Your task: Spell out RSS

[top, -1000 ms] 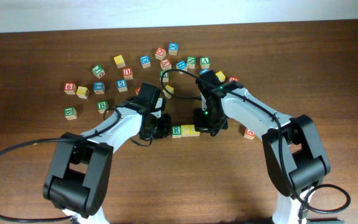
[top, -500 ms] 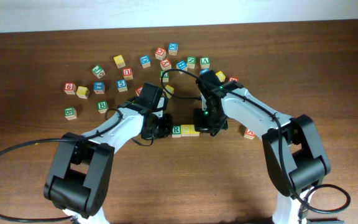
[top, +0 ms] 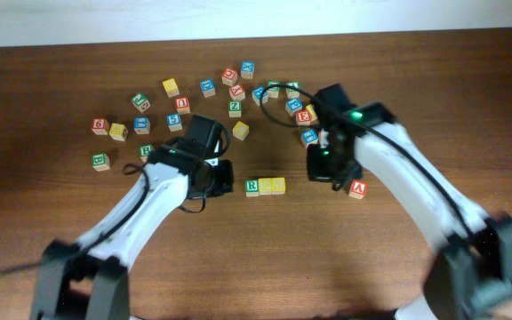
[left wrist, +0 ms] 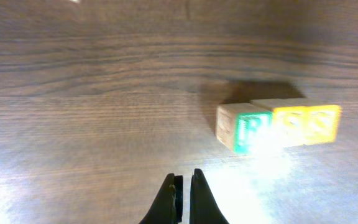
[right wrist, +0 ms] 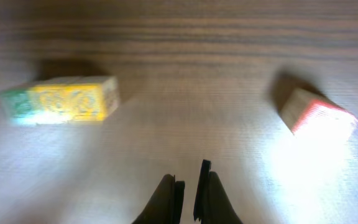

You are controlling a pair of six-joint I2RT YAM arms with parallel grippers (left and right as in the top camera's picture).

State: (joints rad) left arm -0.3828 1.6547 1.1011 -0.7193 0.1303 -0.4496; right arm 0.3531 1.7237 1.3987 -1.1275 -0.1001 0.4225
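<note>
While blocks point(top: 265, 186) sit in row on bench point(top: 256, 267), I judge them light, rigid, slick: pinch opposite flat sides. Both left gripper point(left wrist: 182, 190) and right gripper point(right wrist: 187, 186) fingers together, empty.

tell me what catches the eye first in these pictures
A tidy row of three blocks, a green R then two yellow ones, sits at the middle of the dark wooden table. Toward the far edge lies a scatter of loose letter blocks. The left tool and right tool flank the row, both shut and empty.
</note>
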